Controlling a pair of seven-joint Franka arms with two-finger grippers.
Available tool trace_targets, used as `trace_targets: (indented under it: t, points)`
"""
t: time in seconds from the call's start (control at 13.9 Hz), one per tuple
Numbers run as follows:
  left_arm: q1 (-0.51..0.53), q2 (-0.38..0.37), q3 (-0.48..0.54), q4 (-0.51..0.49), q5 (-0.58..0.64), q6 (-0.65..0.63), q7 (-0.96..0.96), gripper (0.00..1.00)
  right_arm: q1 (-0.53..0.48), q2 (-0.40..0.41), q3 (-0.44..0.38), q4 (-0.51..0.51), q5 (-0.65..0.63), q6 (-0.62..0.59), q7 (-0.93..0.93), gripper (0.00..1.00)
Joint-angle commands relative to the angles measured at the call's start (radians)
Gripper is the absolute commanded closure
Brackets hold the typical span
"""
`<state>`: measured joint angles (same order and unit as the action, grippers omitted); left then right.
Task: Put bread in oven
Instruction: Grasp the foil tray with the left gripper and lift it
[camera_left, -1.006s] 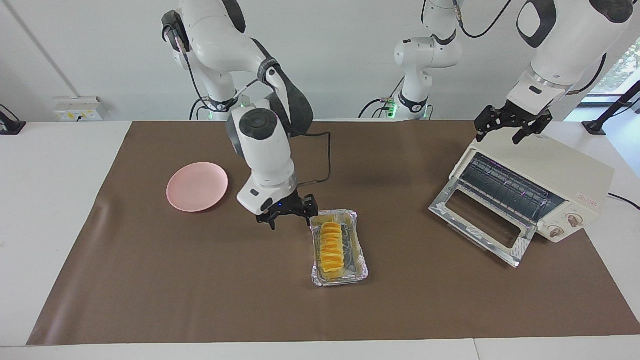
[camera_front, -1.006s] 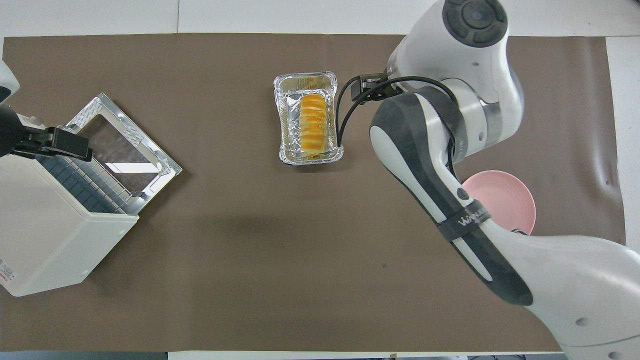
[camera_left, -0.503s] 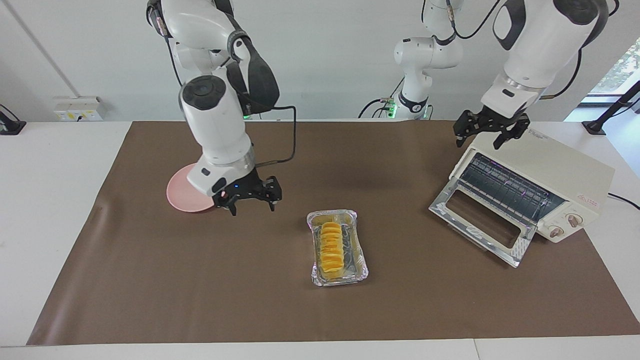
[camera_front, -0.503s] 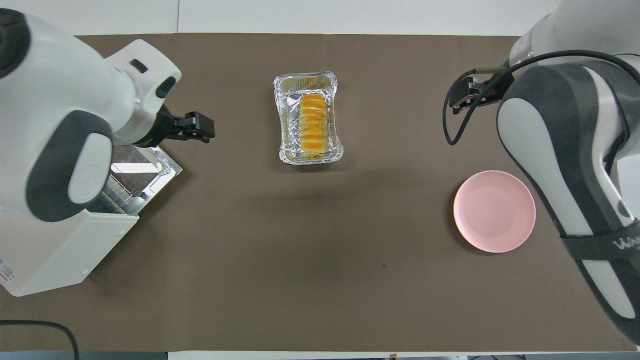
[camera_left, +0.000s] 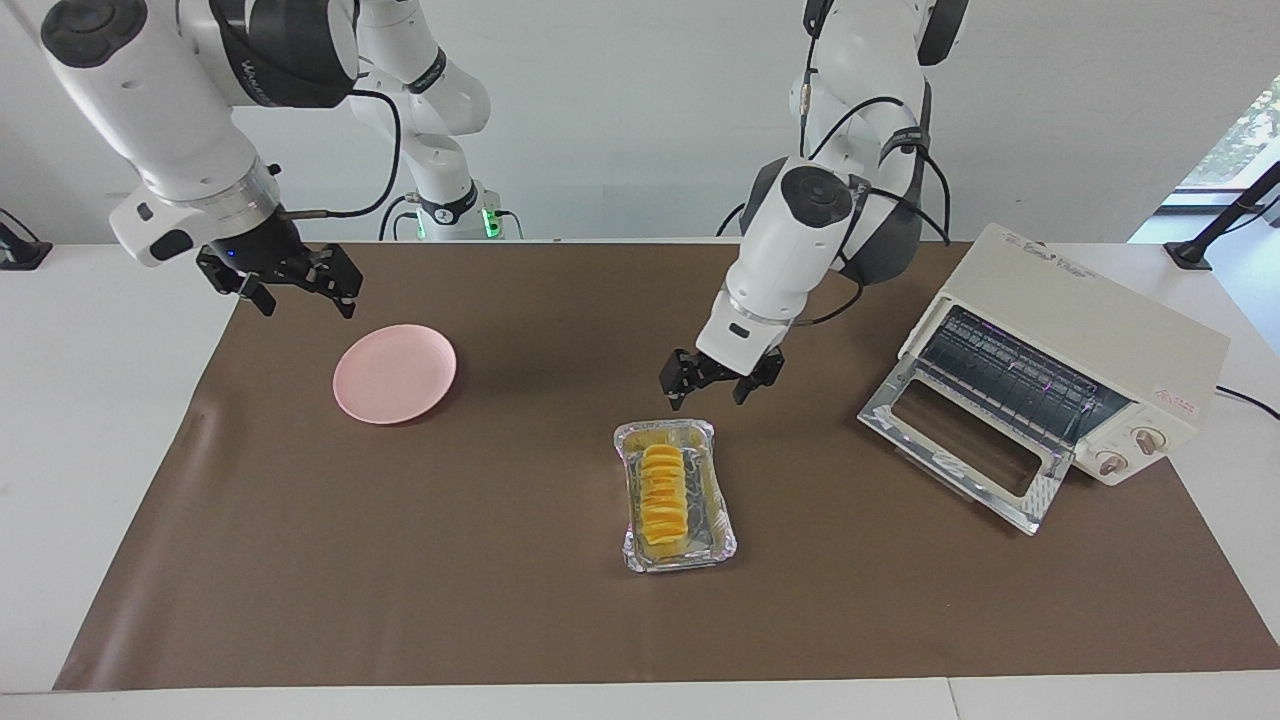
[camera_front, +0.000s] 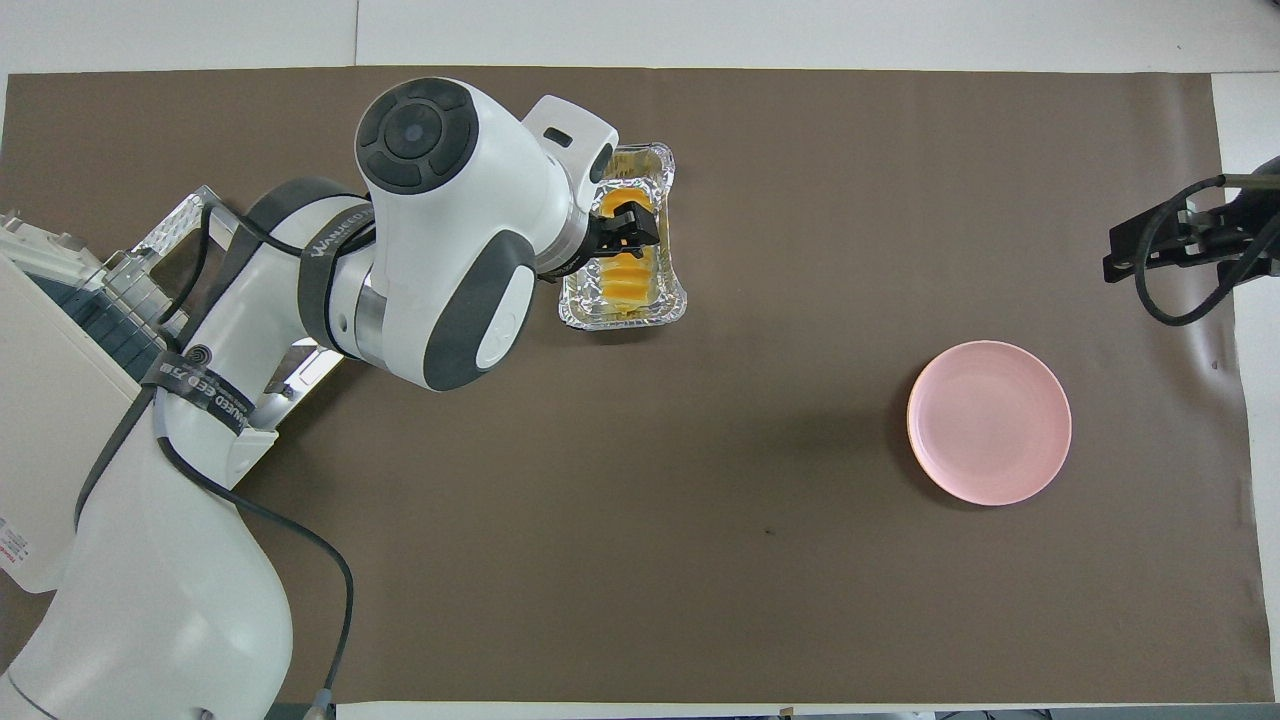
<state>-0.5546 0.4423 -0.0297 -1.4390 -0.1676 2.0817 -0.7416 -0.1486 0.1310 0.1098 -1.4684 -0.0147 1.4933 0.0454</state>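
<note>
Just bread (camera_left: 662, 497) in foil tray (camera_left: 722, 527), oven (camera_left: 1080, 355) door down, left tool (camera_left: 721, 378) and right tool (camera_left: 290, 283) open above.

arm shells: glossy white, rounded segments with dark grey inset panels
joint caps: dark grey discs ringed with curved segments
wrist bands: black straps with pale lettering around each forearm
cables: black leads running loose along both arms to the wrists
left gripper (camera_left: 715, 384): black, two short fingers under a white flange
right gripper (camera_left: 293, 284): black, same build, with a small black oval panel on the housing just above it
bases: green lights glowing at both arms' feet
</note>
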Motion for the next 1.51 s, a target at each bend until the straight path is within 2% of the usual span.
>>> trace_targets:
  t: [0.0, 0.14, 0.36, 0.43, 0.65, 0.79, 1.15, 1.22, 1.37, 1.44]
  points:
    - [-0.040, 0.016, 0.016, -0.001, 0.105, 0.126, -0.229, 0.00, -0.035, -0.070, 0.013, -0.143, -0.013, 0.083, -0.016, 0.00]
    - [-0.039, 0.062, 0.013, 0.075, 0.146, -0.018, -0.226, 0.00, -0.058, -0.085, 0.014, -0.181, -0.011, 0.125, -0.013, 0.00]
    - [-0.050, 0.351, 0.013, 0.464, 0.151, -0.205, -0.226, 0.00, -0.058, -0.085, 0.014, -0.179, -0.011, 0.128, -0.012, 0.00]
    - [-0.068, 0.404, 0.020, 0.527, 0.161, -0.213, -0.222, 0.00, -0.060, -0.083, 0.014, -0.175, -0.011, 0.127, -0.012, 0.00]
    - [-0.091, 0.444, 0.022, 0.557, 0.178, -0.201, -0.144, 0.00, -0.068, -0.076, 0.013, -0.164, -0.004, 0.139, -0.009, 0.00]
    - [-0.146, 0.493, 0.028, 0.592, 0.219, -0.204, -0.136, 0.00, -0.071, -0.076, 0.014, -0.165, -0.004, 0.159, -0.006, 0.00]
    - [-0.149, 0.493, 0.021, 0.583, 0.226, -0.222, -0.110, 0.00, -0.060, -0.070, 0.011, -0.151, 0.001, 0.159, -0.005, 0.00]
    - [-0.156, 0.492, 0.025, 0.571, 0.230, -0.250, -0.078, 0.00, -0.045, -0.070, -0.010, -0.150, 0.001, 0.159, -0.005, 0.00]
    - [-0.160, 0.493, 0.025, 0.572, 0.232, -0.252, -0.038, 0.00, 0.090, -0.068, -0.152, -0.151, 0.001, 0.162, -0.005, 0.00]
    - [-0.160, 0.493, 0.025, 0.572, 0.232, -0.247, -0.033, 0.00, 0.104, -0.068, -0.177, -0.151, 0.004, 0.166, -0.005, 0.00]
